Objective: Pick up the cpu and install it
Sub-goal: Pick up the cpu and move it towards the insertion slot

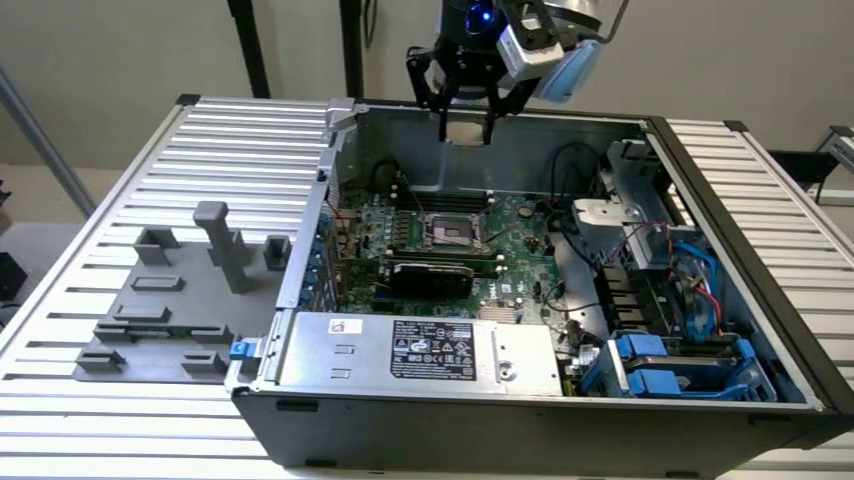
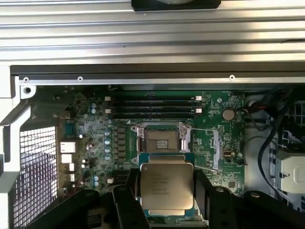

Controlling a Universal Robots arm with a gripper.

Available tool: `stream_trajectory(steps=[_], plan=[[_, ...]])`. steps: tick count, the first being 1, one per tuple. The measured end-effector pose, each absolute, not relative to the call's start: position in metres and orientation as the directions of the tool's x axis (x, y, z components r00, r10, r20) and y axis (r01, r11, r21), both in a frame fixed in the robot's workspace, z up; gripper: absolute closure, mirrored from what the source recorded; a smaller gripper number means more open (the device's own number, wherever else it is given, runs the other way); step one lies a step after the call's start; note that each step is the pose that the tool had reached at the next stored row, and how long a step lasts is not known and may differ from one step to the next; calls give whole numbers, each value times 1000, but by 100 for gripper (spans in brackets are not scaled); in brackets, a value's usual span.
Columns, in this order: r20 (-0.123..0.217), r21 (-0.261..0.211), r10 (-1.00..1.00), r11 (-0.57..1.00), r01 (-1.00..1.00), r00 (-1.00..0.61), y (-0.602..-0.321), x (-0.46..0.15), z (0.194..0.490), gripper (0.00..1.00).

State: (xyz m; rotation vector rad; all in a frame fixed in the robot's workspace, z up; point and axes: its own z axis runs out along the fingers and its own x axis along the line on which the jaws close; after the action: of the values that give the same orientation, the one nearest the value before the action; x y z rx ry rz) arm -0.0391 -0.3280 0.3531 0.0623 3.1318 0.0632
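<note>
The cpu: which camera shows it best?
The wrist view: the cpu faces the camera, silvery top and printing plain, held by the gripper. The exterior view shows it as a pale square above the computer case.

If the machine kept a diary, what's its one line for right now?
jaws: shut on cpu | place: above open computer case | socket: empty, cpu not seated

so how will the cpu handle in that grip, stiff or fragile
Probably stiff: the cpu is a flat metal-topped square, unbent in the gripper. Its smooth top looks slippery, and its thin edges give little hold. Likely light, yet fragile if dropped.
</note>
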Motion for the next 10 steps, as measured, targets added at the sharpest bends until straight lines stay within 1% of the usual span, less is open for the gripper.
stream_trajectory(steps=[10], plan=[[-8,41,40,998,40,-999,-324,-33,336,45]])
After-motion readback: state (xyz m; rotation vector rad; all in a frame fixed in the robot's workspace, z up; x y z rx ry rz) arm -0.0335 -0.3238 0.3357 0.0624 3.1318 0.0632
